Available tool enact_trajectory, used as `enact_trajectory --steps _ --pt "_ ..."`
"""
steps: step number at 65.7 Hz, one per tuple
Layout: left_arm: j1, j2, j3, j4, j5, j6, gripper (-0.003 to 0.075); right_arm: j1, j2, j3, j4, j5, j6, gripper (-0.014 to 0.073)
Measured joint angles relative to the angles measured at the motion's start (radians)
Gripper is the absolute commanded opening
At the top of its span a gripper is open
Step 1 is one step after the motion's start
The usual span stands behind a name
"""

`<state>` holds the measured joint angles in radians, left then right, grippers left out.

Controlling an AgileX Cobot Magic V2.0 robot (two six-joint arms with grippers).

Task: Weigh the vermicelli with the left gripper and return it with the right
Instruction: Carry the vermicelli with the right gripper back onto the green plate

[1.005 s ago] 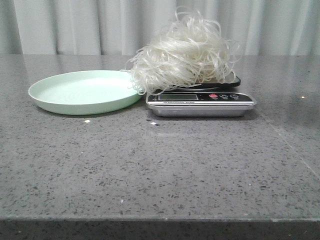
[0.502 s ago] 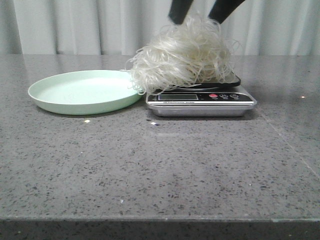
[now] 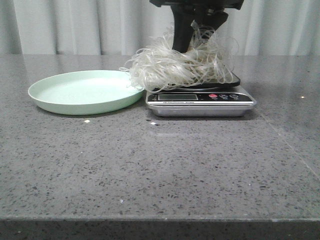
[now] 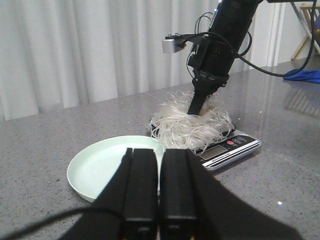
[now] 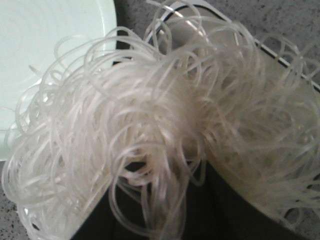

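The grey speckled table (image 3: 160, 170) spreads wide under everything, with pale curtains (image 3: 75, 25) hanging behind it. On it, off to the left of the right gripper (image 3: 197, 42), sits the pale green plate (image 3: 75, 92), bare inside, its near rim almost touching the kitchen scale (image 3: 201, 102). The scale stands directly below the right gripper, silver body, dark platform, a lit-looking display strip and a red button on its front face. And there is the vermicelli (image 3: 180, 65), a fluffy white mound piled on the scale's platform, a few loops spilling out over the plate's edge. The right gripper is down from above and plunged into the top of the mound, its black fingers (image 3: 182, 35) buried among the strands; from its own wrist camera, noodles (image 5: 165, 130) crowd the whole view and hide the dark finger tips, so whether it has a grip on them I cannot tell. The left gripper (image 4: 160, 192) hangs back, well apart from the scale, plate (image 4: 100, 167) ahead of it, its two black fingers pressed flat together with nothing between them
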<state>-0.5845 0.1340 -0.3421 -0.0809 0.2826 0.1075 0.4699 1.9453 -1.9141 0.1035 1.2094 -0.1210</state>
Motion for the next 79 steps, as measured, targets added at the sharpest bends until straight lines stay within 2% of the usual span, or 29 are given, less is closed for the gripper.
enact_trajectory --steps 12,24,42,46,55,56,61,79 --pt "0.0 0.0 0.0 0.0 0.0 0.0 0.0127 0.021 0.026 -0.14 0.03 0.044 0.0 0.0135" --pt "0.0 0.0 0.0 0.0 -0.001 0.0 0.0127 0.09 0.03 -0.324 0.122 0.048 0.0 0.0135" --pt "0.0 0.0 0.0 0.0 -0.001 0.0 0.0127 0.179 0.083 -0.35 0.164 -0.024 0.0 0.0153" --pt "0.0 0.0 0.0 0.0 -0.001 0.0 0.0127 0.183 0.122 -0.35 0.164 -0.044 0.0 0.0205" --pt "0.0 0.0 0.0 0.0 -0.001 0.0 0.0127 0.185 0.205 -0.35 0.164 -0.054 0.0 0.0456" --pt "0.0 0.0 0.0 0.0 -0.001 0.0 0.0127 0.185 0.215 -0.35 0.164 -0.054 0.0 0.0504" --pt "0.0 0.0 0.0 0.0 -0.001 0.0 0.0127 0.186 0.224 -0.35 0.164 -0.054 0.0 0.0584" --pt "0.0 0.0 0.0 0.0 -0.001 0.0 0.0127 0.127 0.121 -0.371 0.166 -0.018 0.0 0.0598"
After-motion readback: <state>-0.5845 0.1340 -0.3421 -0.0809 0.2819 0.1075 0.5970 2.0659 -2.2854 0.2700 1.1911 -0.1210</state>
